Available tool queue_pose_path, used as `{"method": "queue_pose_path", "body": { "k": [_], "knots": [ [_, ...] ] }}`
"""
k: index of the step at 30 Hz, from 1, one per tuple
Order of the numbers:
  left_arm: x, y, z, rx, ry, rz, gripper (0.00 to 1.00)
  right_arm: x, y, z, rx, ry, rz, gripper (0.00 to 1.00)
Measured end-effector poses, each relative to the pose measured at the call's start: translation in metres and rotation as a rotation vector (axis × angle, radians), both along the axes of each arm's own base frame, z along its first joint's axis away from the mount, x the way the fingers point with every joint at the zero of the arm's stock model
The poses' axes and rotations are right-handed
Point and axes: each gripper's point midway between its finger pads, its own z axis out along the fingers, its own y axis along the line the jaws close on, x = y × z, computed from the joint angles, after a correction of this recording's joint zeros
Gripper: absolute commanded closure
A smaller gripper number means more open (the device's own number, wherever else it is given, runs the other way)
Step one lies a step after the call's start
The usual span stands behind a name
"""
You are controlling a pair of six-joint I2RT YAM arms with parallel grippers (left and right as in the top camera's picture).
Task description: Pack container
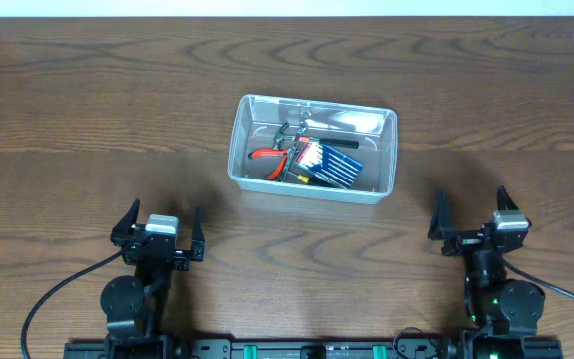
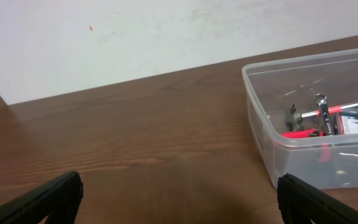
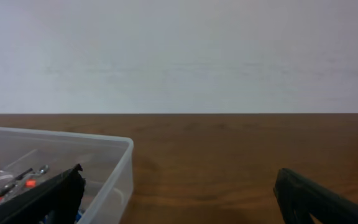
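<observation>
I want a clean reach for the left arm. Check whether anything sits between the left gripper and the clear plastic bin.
Nothing visible does. Only bare wooden table lies between the open left gripper and the clear plastic bin, and the left wrist view shows the same empty stretch.

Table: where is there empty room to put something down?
The table is bare left of the container, right of it, along the far edge, and in front between the left gripper and right gripper. Inside the container is crowded with tools; only its right end shows bare floor.
</observation>
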Motion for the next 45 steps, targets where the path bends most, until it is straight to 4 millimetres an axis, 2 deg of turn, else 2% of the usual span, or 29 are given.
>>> {"method": "queue_pose_path", "body": {
  "k": [6,11,45],
  "knots": [
    [0.000,0.000,0.000,0.000,0.000,0.000,0.02,-0.003,-0.004,-0.012,0.002,0.031,-0.024,0.01],
    [0.000,0.000,0.000,0.000,0.000,0.000,0.02,-0.004,-0.006,-0.032,0.005,0.110,-0.034,0.01],
    [0.000,0.000,0.000,0.000,0.000,0.000,0.02,-0.004,-0.007,-0.031,0.005,0.109,-0.040,0.01]
  ]
}}
